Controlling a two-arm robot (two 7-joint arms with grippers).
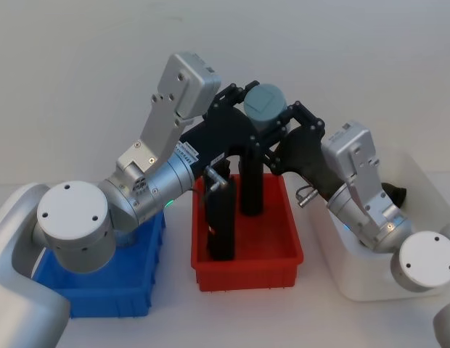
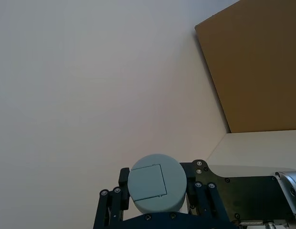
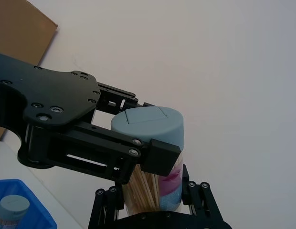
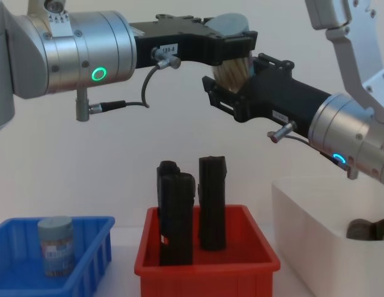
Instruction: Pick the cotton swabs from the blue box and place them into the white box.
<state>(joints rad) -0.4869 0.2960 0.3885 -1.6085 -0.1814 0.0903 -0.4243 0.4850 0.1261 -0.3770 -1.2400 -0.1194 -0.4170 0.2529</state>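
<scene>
Mid-air handover over the red bin (image 4: 207,263). Left gripper (image 4: 232,43) clamps one tub of cotton swabs (image 1: 264,103) near its lid; in the right wrist view its black finger (image 3: 160,156) presses the tub wall just under the pale lid. Right gripper (image 4: 232,86) has its fingers set around the lower body of the same tub; whether they have already taken the load, cannot tell. Tub sits upright, high above the two black blocks (image 4: 192,210) standing in the red bin. A second tub (image 4: 55,245) waits in the blue box (image 4: 87,260). White box (image 4: 309,229) stands at the right, beneath the right arm. Judgement: transfer step in hand. Next move calls for a firm right grip before the left lets go, then a swing right and down into the white box.
</scene>
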